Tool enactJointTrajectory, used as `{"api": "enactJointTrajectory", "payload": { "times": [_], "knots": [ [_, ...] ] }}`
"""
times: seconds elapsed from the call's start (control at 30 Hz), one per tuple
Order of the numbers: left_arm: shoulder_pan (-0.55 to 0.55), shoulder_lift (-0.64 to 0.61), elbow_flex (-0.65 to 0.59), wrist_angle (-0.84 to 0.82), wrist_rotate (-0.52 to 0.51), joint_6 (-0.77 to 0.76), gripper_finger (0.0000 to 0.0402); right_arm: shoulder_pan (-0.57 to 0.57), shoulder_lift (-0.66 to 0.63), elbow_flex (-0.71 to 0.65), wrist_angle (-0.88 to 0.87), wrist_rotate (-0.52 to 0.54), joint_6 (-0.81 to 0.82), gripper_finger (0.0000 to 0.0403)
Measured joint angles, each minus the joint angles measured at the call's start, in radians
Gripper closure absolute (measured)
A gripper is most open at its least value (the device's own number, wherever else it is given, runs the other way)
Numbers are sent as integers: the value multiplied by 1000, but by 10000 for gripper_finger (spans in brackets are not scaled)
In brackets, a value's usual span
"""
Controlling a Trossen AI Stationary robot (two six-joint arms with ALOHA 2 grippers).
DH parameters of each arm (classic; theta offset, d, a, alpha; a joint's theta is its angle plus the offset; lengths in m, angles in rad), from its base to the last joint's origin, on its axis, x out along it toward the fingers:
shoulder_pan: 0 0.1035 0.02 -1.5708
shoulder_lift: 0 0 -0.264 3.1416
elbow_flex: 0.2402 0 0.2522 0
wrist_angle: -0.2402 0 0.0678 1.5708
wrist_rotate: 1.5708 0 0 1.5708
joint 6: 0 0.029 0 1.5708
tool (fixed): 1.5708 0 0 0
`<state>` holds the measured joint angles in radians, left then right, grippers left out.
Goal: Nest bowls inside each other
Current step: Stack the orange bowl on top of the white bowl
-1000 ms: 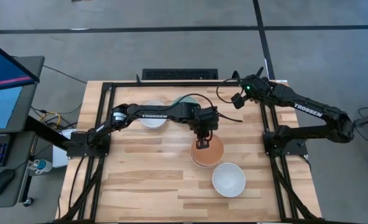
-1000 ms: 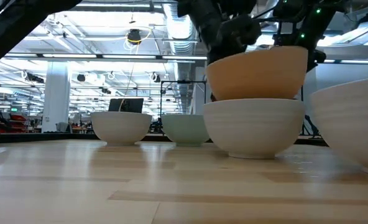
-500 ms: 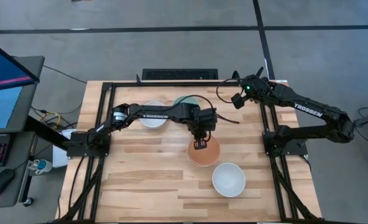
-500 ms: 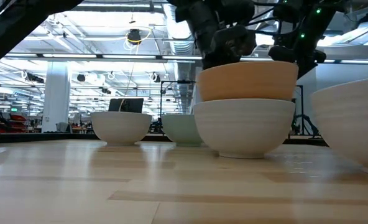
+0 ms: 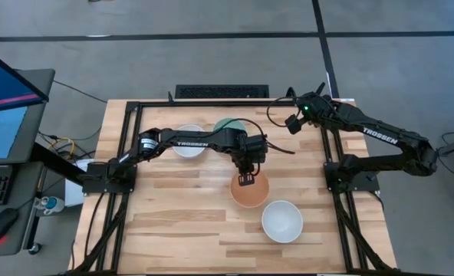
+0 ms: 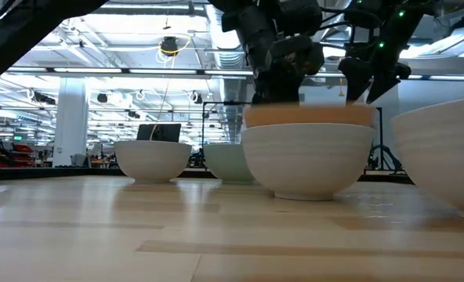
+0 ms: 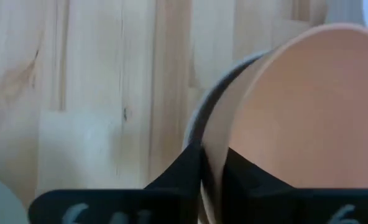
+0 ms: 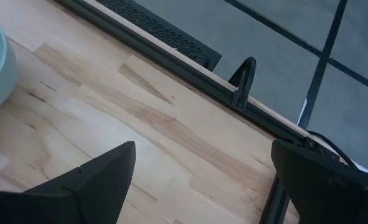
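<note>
Since a second ago the orange bowl (image 5: 251,191) has dropped from riding high to sitting deep in the white bowl (image 6: 306,160) beneath it, only its rim showing. Your left gripper (image 5: 247,178) is pinched on that rim, one finger inside, one outside. The bowl looks stiff, smooth and light, likely slippery, so the rim is your hold. Another white bowl (image 5: 281,221) sits nearby, while the right gripper (image 5: 292,123) waits open at the far edge.

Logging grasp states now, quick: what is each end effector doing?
Left end effector: closed on the orange bowl's rim.
Right end effector: open, empty, at the table's far edge.
</note>
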<state>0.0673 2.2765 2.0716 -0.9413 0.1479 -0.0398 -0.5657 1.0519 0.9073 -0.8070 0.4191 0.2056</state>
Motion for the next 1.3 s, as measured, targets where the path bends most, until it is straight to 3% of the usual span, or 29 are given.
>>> {"api": "enactJointTrajectory", "payload": {
  "times": [0.4,0.53,0.77,1.1,1.3],
  "knots": [
    [0,0,-2,-11,22,-43,312,-6,0,0,0,0,-21,3],
    [-2,0,-2,-10,25,-39,329,-22,0,0,0,-1,-23,3],
    [6,0,-2,-6,28,-20,395,-26,0,0,0,-31,-23,3],
    [14,1,-57,36,43,-51,384,-25,0,0,0,-56,-23,3],
    [11,1,-58,66,110,-87,380,-25,0,0,0,-109,-21,3]
  ]
}}
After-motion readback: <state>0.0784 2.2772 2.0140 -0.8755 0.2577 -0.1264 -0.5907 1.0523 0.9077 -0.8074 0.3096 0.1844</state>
